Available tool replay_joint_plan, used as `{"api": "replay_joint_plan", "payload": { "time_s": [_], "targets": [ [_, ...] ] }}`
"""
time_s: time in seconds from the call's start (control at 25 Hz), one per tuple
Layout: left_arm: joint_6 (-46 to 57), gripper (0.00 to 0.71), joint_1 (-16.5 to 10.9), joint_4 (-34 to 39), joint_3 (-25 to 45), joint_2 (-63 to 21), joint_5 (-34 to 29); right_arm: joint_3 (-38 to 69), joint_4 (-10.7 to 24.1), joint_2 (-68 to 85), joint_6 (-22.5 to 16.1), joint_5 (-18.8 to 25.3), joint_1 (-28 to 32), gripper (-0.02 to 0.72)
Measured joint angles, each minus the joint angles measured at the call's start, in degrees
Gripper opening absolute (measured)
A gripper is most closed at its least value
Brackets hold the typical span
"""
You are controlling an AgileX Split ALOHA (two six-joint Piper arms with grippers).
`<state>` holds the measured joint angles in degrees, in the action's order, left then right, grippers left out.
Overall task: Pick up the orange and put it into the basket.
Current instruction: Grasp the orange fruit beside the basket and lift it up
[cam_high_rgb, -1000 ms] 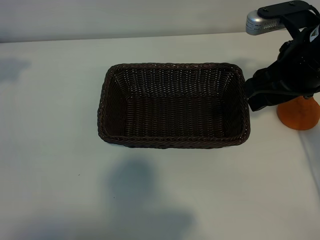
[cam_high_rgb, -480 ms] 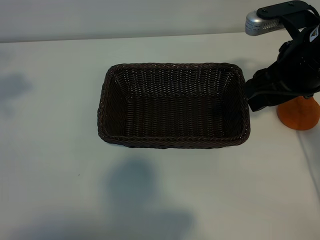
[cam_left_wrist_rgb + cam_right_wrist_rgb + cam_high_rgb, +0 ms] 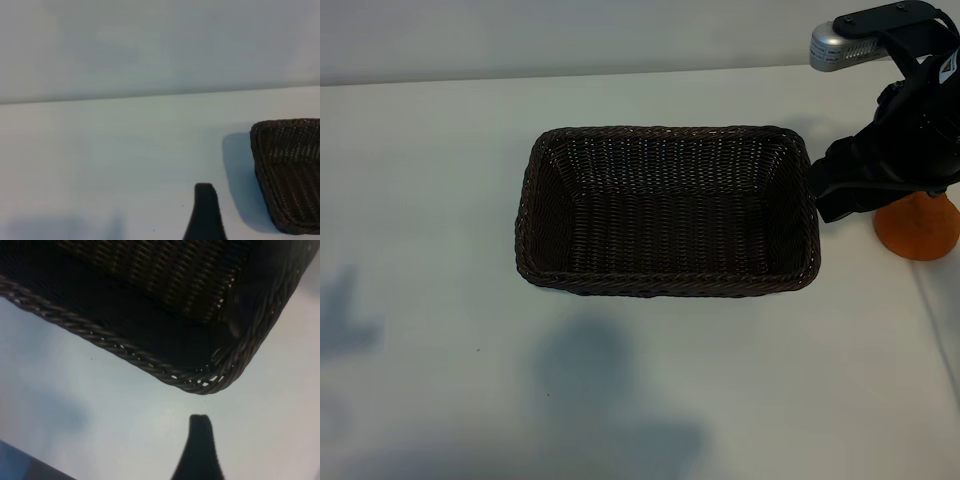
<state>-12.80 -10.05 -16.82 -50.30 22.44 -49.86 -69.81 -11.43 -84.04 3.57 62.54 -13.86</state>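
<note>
The dark brown wicker basket [image 3: 665, 210] stands empty in the middle of the white table. The orange [image 3: 920, 228] object rests on the table to the basket's right, and its upper part is hidden behind the black right arm [image 3: 895, 150], which hangs over it. The right wrist view shows one dark finger [image 3: 200, 450] above bare table beside a basket corner [image 3: 210, 382], with nothing between the jaws and no orange object in sight. The left arm is outside the exterior view. Its wrist view shows one finger [image 3: 205, 215] over bare table, with the basket's end [image 3: 287, 170] off to the side.
A silver camera head [image 3: 840, 45] sticks out from the right arm's mount at the back right. A pale wall [image 3: 570, 35] rises behind the table's far edge. Soft arm shadows [image 3: 605, 375] lie on the table in front of the basket and at the left edge.
The shadow at the table's left edge has slid from the back toward the front. The right arm, the orange object and the basket have not moved.
</note>
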Motion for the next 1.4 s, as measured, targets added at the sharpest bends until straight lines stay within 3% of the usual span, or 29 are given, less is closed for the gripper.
{"api": "replay_joint_plan", "payload": {
  "time_s": [0.32,0.52,0.84,1.16,1.4],
  "targets": [
    [-2.5,0.553,0.0,-1.8,10.8,-15.8,1.7,0.0,0.3,0.0,0.1,0.0,0.0,0.548],
    [-4.4,0.553,0.5,-1.9,15.7,-22.0,-1.6,0.0,0.4,0.0,0.1,0.0,0.0,0.548],
    [-4.1,0.552,0.8,0.1,20.0,-22.8,-6.1,0.0,0.4,0.0,0.1,0.0,0.0,0.548],
    [6.3,0.552,0.8,8.2,20.6,-22.9,-6.8,0.0,0.4,0.0,0.1,0.0,0.0,0.548],
    [11.3,0.552,0.8,12.3,21.3,-23.0,-12.8,0.0,0.4,0.0,0.1,0.0,0.0,0.548]
  ]
}}
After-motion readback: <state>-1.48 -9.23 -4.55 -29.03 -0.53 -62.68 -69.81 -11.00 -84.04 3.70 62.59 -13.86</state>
